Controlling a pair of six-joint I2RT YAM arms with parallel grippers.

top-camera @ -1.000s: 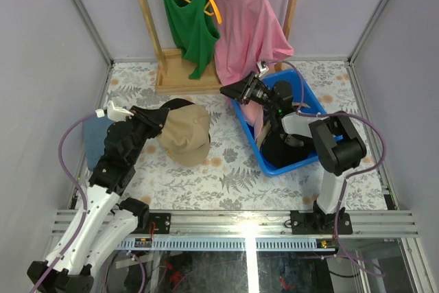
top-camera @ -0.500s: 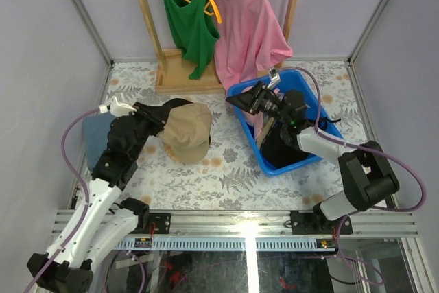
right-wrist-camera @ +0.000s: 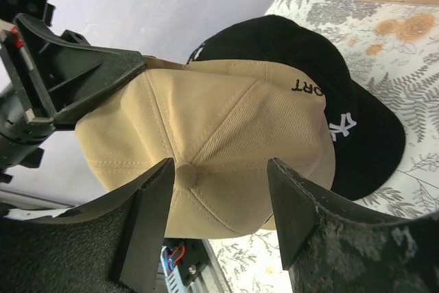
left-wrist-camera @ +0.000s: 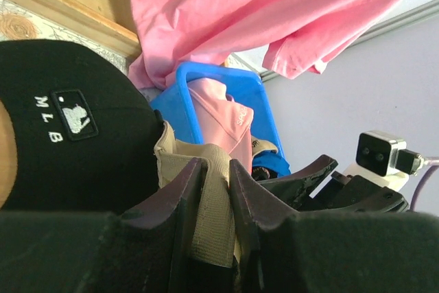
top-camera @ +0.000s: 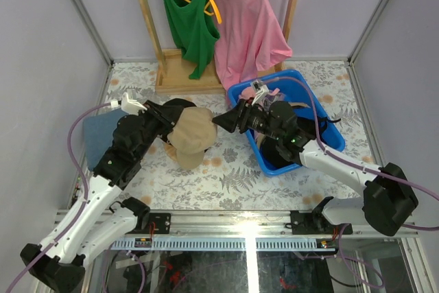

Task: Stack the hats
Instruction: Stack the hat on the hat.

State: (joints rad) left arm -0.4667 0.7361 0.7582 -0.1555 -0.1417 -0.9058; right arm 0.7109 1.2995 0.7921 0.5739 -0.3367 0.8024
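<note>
While the left gripper pinches the tan cap by its back strap, that cap sits over the black cap out on the leaf-patterned table. And look at that grip from the left wrist view: both fingers are clamped right onto the webbing, with the strap squeezed between them. The black cap shows its white stitched logo just beside the hold, and its brim pokes out from under the tan crown towards the back of the table.

Over on the other side, the right gripper comes in low from the blue bin, nose pointed straight at the tan crown. Its jaws stand wide apart, holding nothing. From the right wrist view the tan crown fills the gap between the two fingers, button close to the left finger. Touching the fabric or just shy of it? I cannot tell from here.

Inside the bin a pink cap sits by the far wall, and something dark lies deeper in, mostly hidden by the arm. At the back, a pink shirt and a green top hang from the wooden rack, the shirt's hem draping down to the bin's far rim.
</note>
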